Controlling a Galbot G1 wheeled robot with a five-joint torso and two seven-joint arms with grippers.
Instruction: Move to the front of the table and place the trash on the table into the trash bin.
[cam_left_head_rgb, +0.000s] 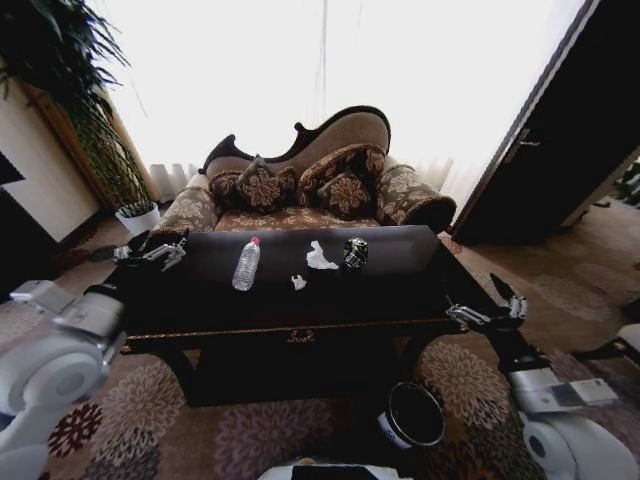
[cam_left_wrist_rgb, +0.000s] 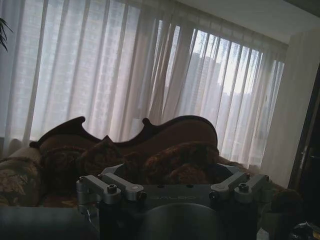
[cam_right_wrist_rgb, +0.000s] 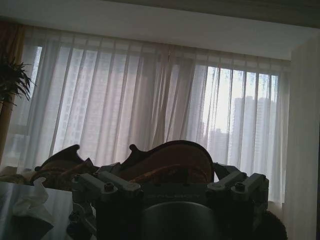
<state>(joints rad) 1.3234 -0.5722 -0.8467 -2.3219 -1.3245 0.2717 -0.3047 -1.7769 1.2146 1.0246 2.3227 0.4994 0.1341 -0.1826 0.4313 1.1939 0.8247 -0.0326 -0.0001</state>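
On the tabletop (cam_left_head_rgb: 400, 262) are seen 2 paper scraps (cam_left_head_rgb: 319, 257), 1 can (cam_left_head_rgb: 355, 251) & 1 bottle (cam_left_head_rgb: 246, 264); bin (cam_left_head_rgb: 412, 415) on floor in front; left claw (cam_left_head_rgb: 166, 251) & right claw (cam_left_head_rgb: 487, 313) both held open.

table (cam_left_head_rgb: 400, 262) dark glossy, gold trim | trash (cam_left_head_rgb: 320, 257) white | trash bin (cam_left_head_rgb: 411, 416) black

My head camera looked forward and down from in front of the table (cam_left_head_rgb: 300, 300), taking in its whole top, with the sofa (cam_left_head_rgb: 310, 180) in the upper centre of the frame. My left wrist camera sat well above table height, facing level across its own gripper mount toward the sofa (cam_left_wrist_rgb: 125, 150) and curtains (cam_left_wrist_rgb: 150, 70). My right wrist camera faced the same way; sofa (cam_right_wrist_rgb: 170, 160) and curtains (cam_right_wrist_rgb: 150, 100) were shared ground.
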